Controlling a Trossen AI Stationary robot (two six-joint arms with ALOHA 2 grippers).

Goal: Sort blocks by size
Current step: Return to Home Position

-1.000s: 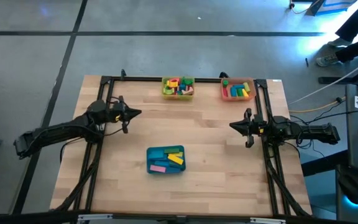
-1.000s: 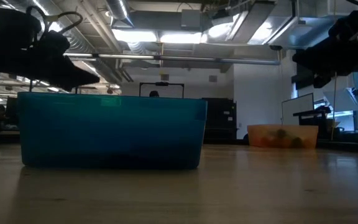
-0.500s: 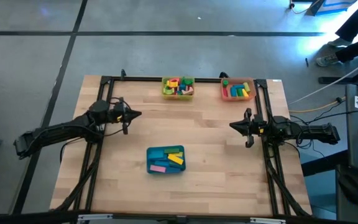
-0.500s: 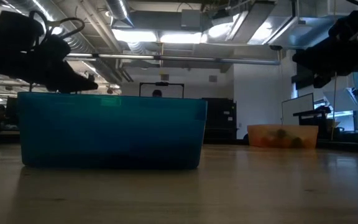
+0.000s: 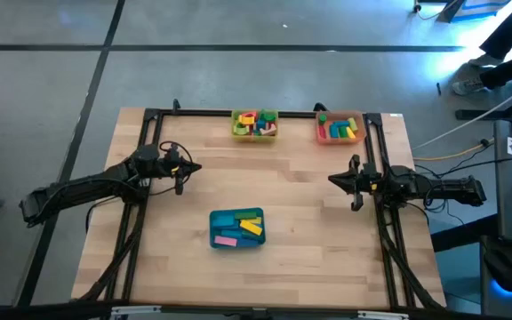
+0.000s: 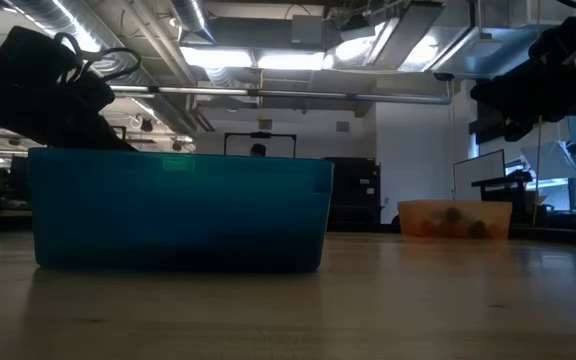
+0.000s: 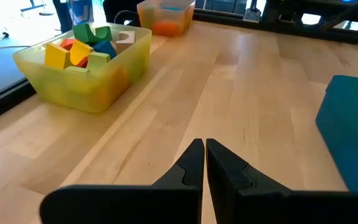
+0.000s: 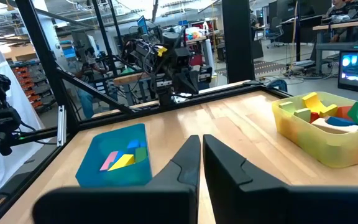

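Observation:
The blocks lie in three trays. A yellow tray [image 5: 255, 137] at the table's far edge holds mixed chunky blocks [image 7: 73, 53]. To its right, an orange tray [image 5: 340, 141] holds green, yellow and red blocks [image 5: 340, 130]. A teal tray [image 5: 213, 229] near the middle holds flat bars: yellow [image 5: 251, 228], pink [image 5: 227, 240] and blue. My left gripper [image 5: 194, 166] is shut at the table's left, pointing inward and slightly down, with nothing in it. My right gripper [image 5: 332, 179] is shut at the table's right, level and pointing inward, also with nothing in it.
Bare wood lies between the two grippers and around the teal tray [image 6: 178, 210]. A black frame rail [image 5: 149, 142] runs along the table's sides and far edge. The room beyond shows benches and equipment [image 8: 166, 56].
My left gripper has tipped its fingers downward and sunk a little; in the low view its tip has dropped behind the teal tray's rim. It stays shut. The right arm and all blocks have kept still.

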